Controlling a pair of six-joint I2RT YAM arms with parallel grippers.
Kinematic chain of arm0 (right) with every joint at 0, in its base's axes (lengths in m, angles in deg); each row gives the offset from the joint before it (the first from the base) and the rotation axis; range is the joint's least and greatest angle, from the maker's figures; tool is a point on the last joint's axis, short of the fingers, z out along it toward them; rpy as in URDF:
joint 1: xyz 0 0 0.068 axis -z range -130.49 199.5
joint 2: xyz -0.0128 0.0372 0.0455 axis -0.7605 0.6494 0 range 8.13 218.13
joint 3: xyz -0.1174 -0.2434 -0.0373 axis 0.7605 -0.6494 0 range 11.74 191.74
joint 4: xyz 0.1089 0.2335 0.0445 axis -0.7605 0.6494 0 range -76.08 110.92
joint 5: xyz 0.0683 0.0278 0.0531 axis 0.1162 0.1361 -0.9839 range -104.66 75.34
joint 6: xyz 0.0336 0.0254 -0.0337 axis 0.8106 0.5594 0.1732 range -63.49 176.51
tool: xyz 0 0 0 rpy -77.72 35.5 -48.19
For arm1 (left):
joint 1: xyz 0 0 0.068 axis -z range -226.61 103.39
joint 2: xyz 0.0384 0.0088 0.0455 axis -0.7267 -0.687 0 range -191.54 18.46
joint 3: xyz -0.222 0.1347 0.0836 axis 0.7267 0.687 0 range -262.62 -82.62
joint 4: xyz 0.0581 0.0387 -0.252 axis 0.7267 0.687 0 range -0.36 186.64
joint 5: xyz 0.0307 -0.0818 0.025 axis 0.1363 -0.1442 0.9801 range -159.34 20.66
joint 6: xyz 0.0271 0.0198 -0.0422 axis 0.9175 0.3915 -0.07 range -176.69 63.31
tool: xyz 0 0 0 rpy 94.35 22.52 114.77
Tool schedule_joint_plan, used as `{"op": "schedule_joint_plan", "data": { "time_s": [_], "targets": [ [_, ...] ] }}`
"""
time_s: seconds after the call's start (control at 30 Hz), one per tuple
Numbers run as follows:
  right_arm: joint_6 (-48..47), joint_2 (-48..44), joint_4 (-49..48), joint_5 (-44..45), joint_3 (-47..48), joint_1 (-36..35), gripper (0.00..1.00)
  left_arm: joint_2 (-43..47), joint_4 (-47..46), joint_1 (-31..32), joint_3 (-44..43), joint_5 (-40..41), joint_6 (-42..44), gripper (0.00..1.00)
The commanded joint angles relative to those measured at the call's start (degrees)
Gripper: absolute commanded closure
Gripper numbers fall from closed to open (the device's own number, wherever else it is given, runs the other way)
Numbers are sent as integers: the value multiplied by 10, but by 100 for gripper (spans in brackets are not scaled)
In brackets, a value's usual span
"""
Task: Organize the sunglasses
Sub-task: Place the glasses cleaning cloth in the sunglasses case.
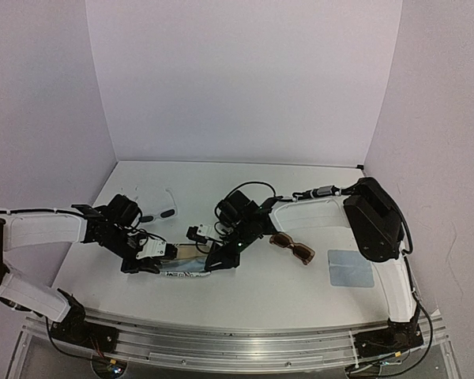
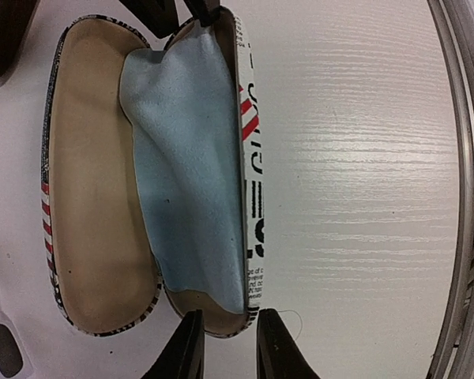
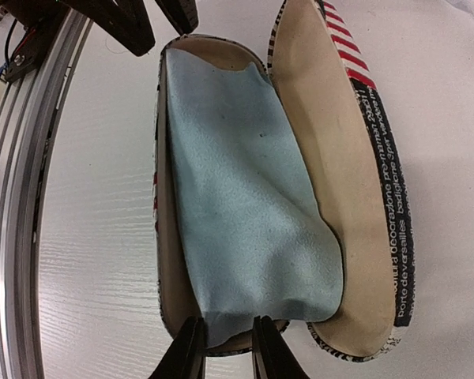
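The white-framed sunglasses [image 1: 163, 212] lie on the table behind my left gripper; two dark lenses show in the left wrist view [image 2: 3, 350]. The brown sunglasses [image 1: 292, 249] lie right of my right gripper. Between the grippers the striped white case [image 1: 182, 268] lies open, with a light-blue cloth [image 2: 189, 158] draped in one half. My left gripper [image 2: 227, 347] is nearly shut around one end of the case [image 2: 95, 197]. My right gripper [image 3: 221, 347] is slightly open at the opposite end, on the cloth's edge [image 3: 245, 197] and the case rim [image 3: 355, 158].
A second light-blue cloth [image 1: 350, 268] lies flat at the right front of the table. The metal rail [image 1: 245, 339] runs along the near edge. White walls enclose the table at the back and sides.
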Motion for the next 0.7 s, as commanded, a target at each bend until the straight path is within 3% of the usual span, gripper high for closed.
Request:
{"op": "schedule_joint_plan", "data": {
  "time_s": [0.0,0.3,0.47,0.53,0.67],
  "targets": [
    [-8,-43,14,-14,11,-3,76,18,15,-1,-16,-13,10,75],
    [7,-66,16,-28,15,-2,72,39,50,-1,-36,-34,22,63],
    [37,-73,15,-21,25,-2,70,41,76,-1,-76,-72,14,61],
    [63,-65,13,-5,44,-1,75,39,79,-1,-95,-101,0,61],
    [167,-19,6,61,112,-17,94,21,58,-2,-111,-115,-33,66]
  ]
}}
